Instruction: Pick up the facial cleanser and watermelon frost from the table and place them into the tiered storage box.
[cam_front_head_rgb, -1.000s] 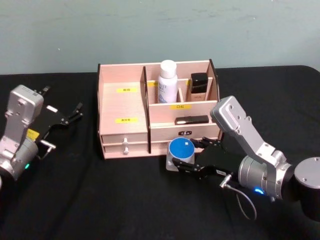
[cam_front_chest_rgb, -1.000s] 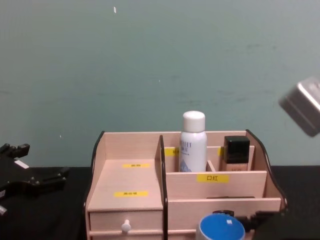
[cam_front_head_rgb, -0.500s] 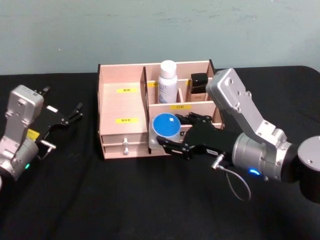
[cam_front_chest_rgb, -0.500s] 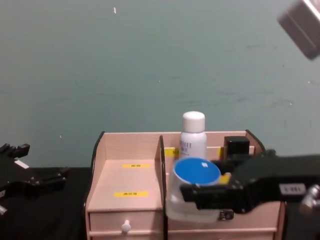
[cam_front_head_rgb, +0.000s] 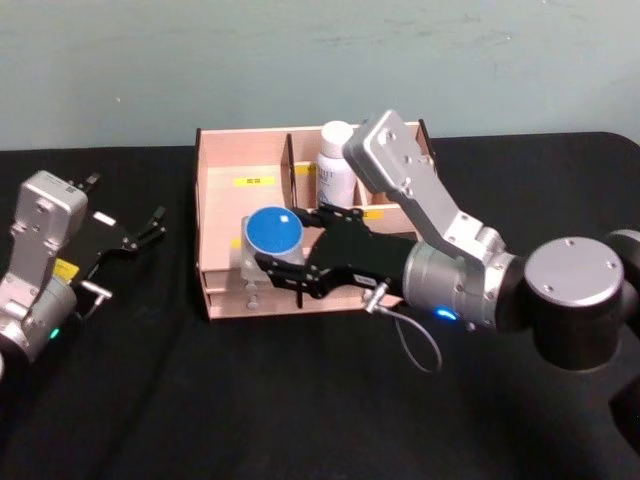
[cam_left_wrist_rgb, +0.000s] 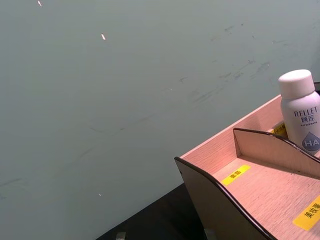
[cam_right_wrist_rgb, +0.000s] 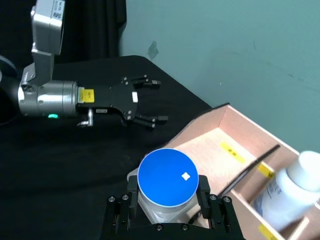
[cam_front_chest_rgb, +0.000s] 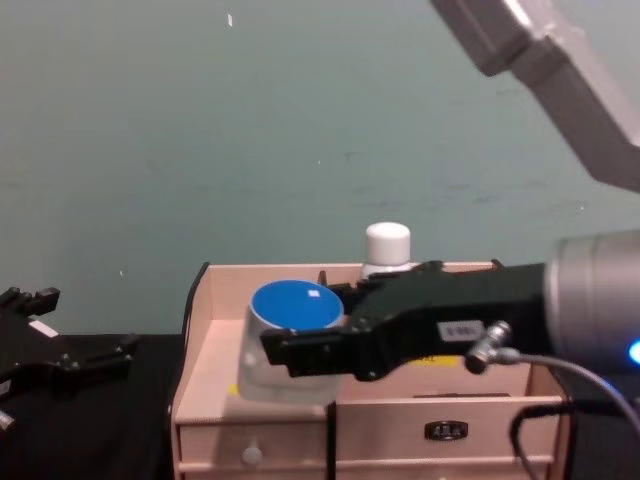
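Black cloth covered the table (cam_front_head_rgb: 150, 400) where the right gripper (cam_front_head_rgb: 272, 265) clamped the watermelon frost (cam_front_head_rgb: 272, 243) between its fingers, apparently above the tiered storage box's (cam_front_head_rgb: 222, 205) left compartment, while the left gripper (cam_front_head_rgb: 140, 232) waited, fingers spread.

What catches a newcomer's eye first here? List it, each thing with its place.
The squat frosted jar with a bright blue lid, clamped in the right gripper over the left compartment of the pale wooden tiered organiser. Behind it, the tall white bottle with blue lettering stands in a rear compartment. The left gripper sits parked, jaws open, far left.
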